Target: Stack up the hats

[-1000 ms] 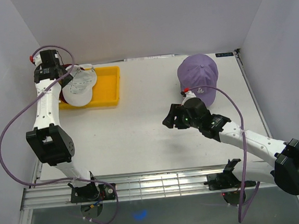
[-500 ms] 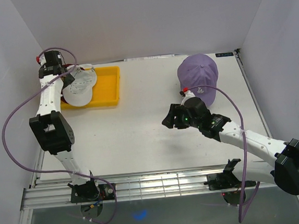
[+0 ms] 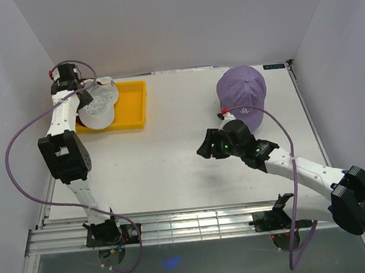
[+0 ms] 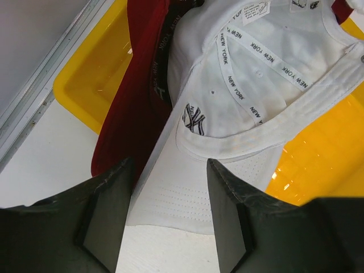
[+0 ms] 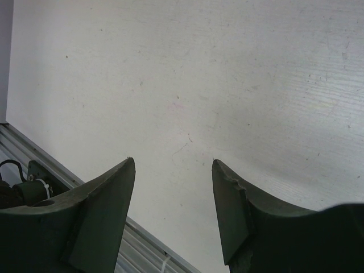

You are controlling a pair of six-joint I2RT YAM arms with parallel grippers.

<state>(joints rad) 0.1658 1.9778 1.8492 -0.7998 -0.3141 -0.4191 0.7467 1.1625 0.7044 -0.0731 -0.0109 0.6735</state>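
Your left end effector [image 4: 168, 213] hung with its jaws spread and nothing between them, just above the brim of the white cap [image 4: 250, 96]. That cap lay inside-up in the yellow tray [image 4: 85, 79] at the table's [image 3: 172, 169] far-left corner, its brim reaching out past the tray's rim, with the red cap [image 4: 136, 108] lying against its side. Your right end effector [image 5: 173, 187] was likewise released and empty over bare table near the middle, and the lavender cap [image 3: 242, 90] sat crown-up near the far-right corner.
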